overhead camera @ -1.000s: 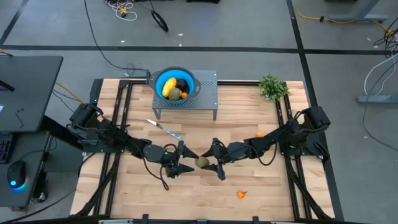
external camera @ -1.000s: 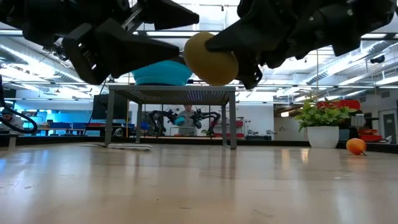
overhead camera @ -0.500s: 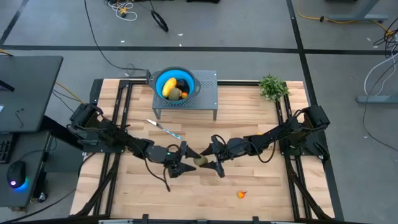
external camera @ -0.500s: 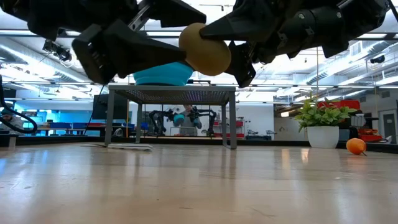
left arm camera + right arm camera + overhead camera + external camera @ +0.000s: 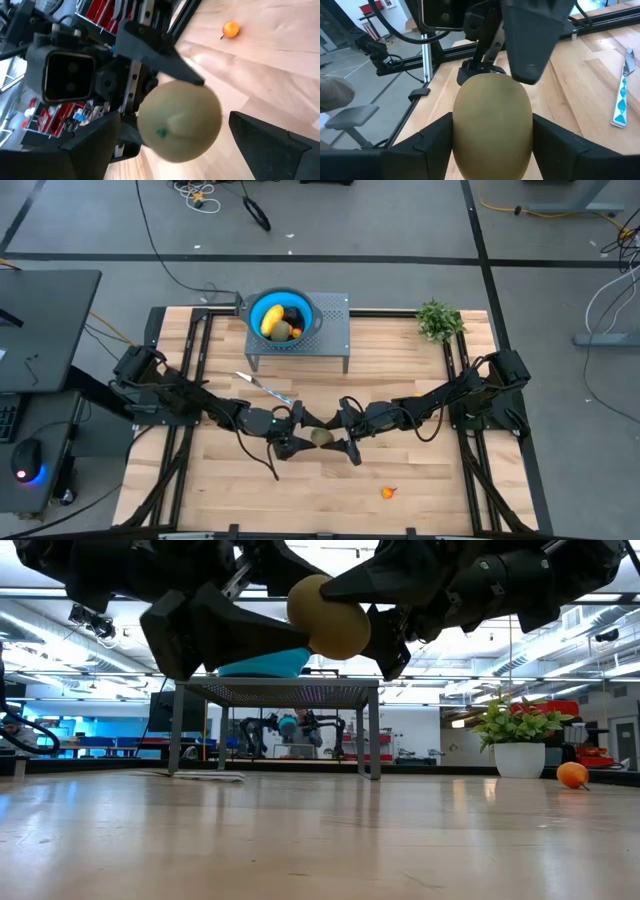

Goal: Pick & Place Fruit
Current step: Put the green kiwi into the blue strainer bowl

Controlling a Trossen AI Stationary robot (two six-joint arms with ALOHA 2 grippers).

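Two grippers meet at counter centre around one olive-brown fruit.
Right gripper fingers pinch the fruit, held clear above the counter; left gripper fingers are spread, flanking it from 9 o'clock. Blue bowl of fruit sits on a grey stand at 12 o'clock. One orange piece lies at 5 o'clock.

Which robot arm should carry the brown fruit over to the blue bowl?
Probably the left. The right gripper holds the olive-brown fruit in the air, and the left gripper is open around it. The blue bowl sits on the left arm's side of the table.
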